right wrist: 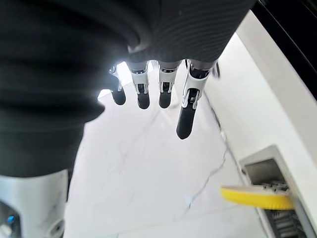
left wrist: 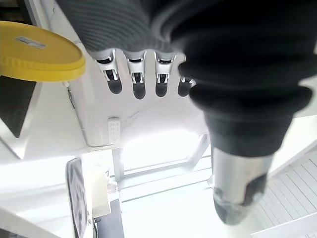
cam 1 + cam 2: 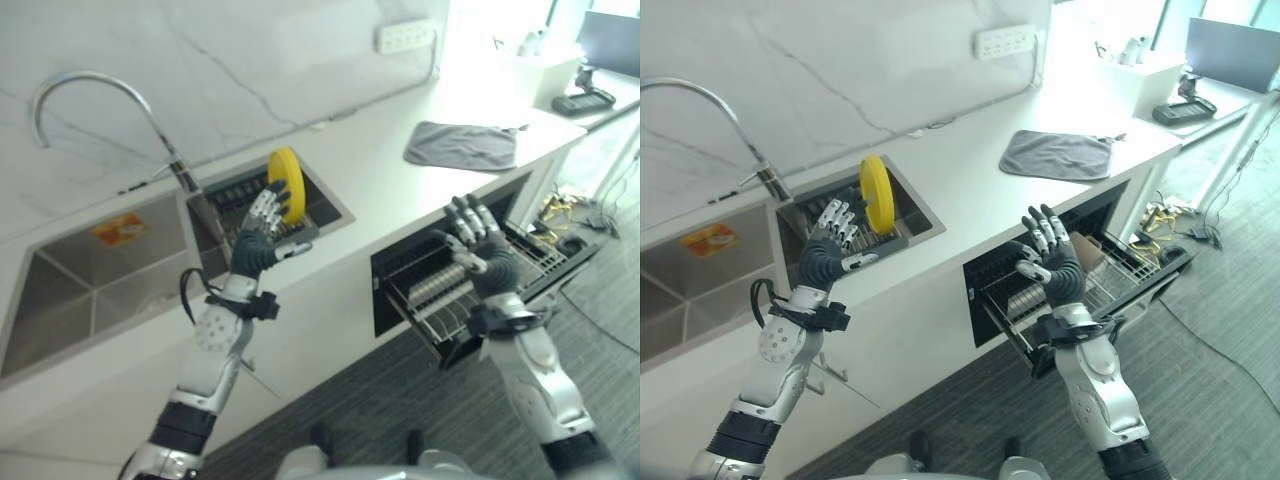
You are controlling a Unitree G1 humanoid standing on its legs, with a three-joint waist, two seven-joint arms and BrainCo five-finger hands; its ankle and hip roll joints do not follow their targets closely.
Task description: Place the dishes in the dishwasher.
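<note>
Left eye view: my left hand [image 3: 262,222] is up at the drying rack [image 3: 300,232] sunk in the counter beside the sink [image 3: 90,285], fingers spread and straight, holding nothing; the yellow plate [image 3: 285,183] stands on edge in that rack, just past my fingertips, contact not clear. My right hand [image 3: 478,243] hovers open over the pulled-out dishwasher rack [image 3: 450,300]. Right eye view: same layout, grey cloth [image 3: 1057,154] lies on the counter well apart. Left wrist view: fingers straight, plate rim off to one side, no grip. Right wrist view: fingers relaxed, empty, plate far off. I judge the step is grabbing the plate: slide fingers behind it, thumb in front, pinch the rim firmly before lifting so it doesn't roll.
</note>
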